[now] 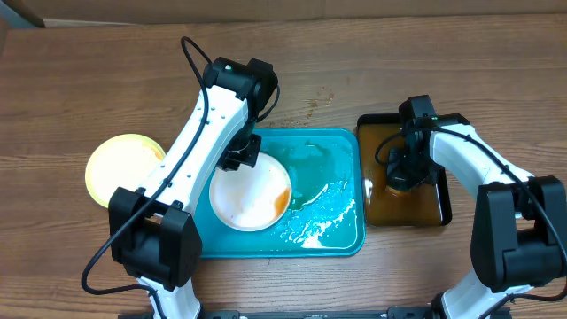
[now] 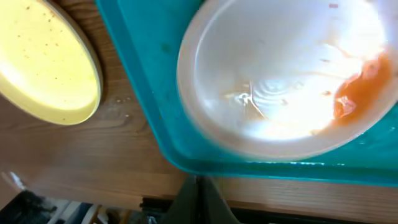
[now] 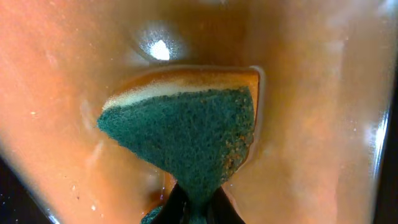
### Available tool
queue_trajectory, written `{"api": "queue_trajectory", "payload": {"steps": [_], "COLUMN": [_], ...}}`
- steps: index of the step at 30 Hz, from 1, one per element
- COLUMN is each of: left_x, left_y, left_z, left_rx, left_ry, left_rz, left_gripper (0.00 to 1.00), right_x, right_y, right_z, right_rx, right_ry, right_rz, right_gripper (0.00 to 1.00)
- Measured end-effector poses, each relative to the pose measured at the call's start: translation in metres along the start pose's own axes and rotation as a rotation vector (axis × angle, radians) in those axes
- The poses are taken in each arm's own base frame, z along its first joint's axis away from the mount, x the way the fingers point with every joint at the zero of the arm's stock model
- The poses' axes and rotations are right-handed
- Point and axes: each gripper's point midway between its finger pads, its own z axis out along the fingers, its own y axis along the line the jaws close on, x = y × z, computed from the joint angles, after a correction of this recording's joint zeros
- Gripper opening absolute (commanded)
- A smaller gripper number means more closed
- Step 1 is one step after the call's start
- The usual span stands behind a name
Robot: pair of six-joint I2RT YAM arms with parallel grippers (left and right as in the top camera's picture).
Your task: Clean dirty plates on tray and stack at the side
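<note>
A white dirty plate (image 1: pixel 248 197) (image 2: pixel 280 81) with an orange-brown smear lies in the left part of the teal tray (image 1: pixel 328 151) (image 2: pixel 143 81). On the table left of the tray rests a pale yellow plate (image 1: pixel 120 164) (image 2: pixel 43 62). My left gripper (image 1: pixel 241 158) (image 2: pixel 200 186) hovers at the white plate's far edge, shut, with nothing visible between its fingers. Over the black tray (image 1: pixel 445 204), my right gripper (image 1: pixel 399 173) (image 3: pixel 198 205) is shut on a green-and-yellow sponge (image 3: pixel 186 137), which is dipped in brownish liquid.
Foamy water (image 1: pixel 319 213) is spread over the right half of the teal tray. The black tray stands close against the teal tray's right side. Bare wooden table surrounds both trays, and the table's front edge shows in the left wrist view.
</note>
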Motion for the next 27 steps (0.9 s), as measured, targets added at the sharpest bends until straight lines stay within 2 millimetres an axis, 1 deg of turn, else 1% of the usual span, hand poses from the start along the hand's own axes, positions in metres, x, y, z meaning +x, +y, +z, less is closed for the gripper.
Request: {"api": "queue_trajectory", "payload": {"steps": [2, 6, 7, 8, 9, 10, 11, 12, 13, 17, 20, 22, 25, 27], "left_x": [-0.001, -0.007, -0.008, -0.008, -0.008, -0.008, -0.009, -0.01, -0.011, -0.022, -0.026, -0.028, -0.027, -0.024], "left_y": [-0.006, -0.011, -0.011, -0.011, -0.012, -0.011, -0.01, -0.009, -0.006, 0.007, 0.017, 0.022, 0.024, 0.022], "left_z": [0.0, 0.0, 0.0, 0.0, 0.0, 0.0, 0.0, 0.0, 0.0, 0.002, 0.006, 0.01, 0.022, 0.033], "left_rx": [0.036, 0.063, 0.066, 0.066, 0.067, 0.066, 0.063, 0.057, 0.05, 0.052, 0.062, 0.07, 0.077, 0.081], "left_ry": [-0.003, -0.026, -0.028, -0.027, -0.027, -0.028, -0.031, -0.035, -0.041, -0.07, -0.075, -0.076, -0.059, -0.039], "left_rz": [0.024, 0.024, 0.023, 0.023, 0.026, 0.022, 0.008, -0.003, -0.011, -0.086, -0.132, -0.156, -0.175, -0.175], "left_gripper": [0.04, 0.04, 0.07, 0.17, 0.23, 0.27, 0.29, 0.34, 0.39, 0.53, 0.61, 0.64, 0.67, 0.69], "right_x": [0.0, 0.0, 0.0, 0.0, 0.0, 0.0, 0.0, 0.0, 0.0, 0.0, 0.0, 0.0, 0.0, 0.0], "right_y": [0.0, 0.0, 0.0, 0.0, 0.0, 0.0, 0.0, 0.0, 0.0, 0.0, 0.0, 0.0, 0.0, 0.0], "right_z": [0.0, 0.0, 0.0, 0.0, 0.0, 0.0, 0.0, 0.0, 0.0, 0.0, 0.0, 0.0, 0.0, 0.0], "right_rx": [0.0, 0.0, 0.0, 0.0, 0.0, 0.0, 0.0, 0.0, 0.0, 0.0, 0.001, 0.0, 0.0, 0.0], "right_ry": [0.0, 0.0, 0.0, 0.0, 0.0, 0.0, 0.0, 0.0, 0.0, 0.0, 0.001, 0.0, 0.0, 0.0], "right_rz": [0.0, 0.0, 0.0, 0.0, 0.0, 0.0, 0.0, 0.0, 0.0, 0.0, 0.0, 0.0, 0.0, 0.0], "right_gripper": [0.05, 0.05, 0.05, 0.05, 0.05, 0.05, 0.05, 0.05, 0.05, 0.05, 0.05, 0.05, 0.05, 0.05]}}
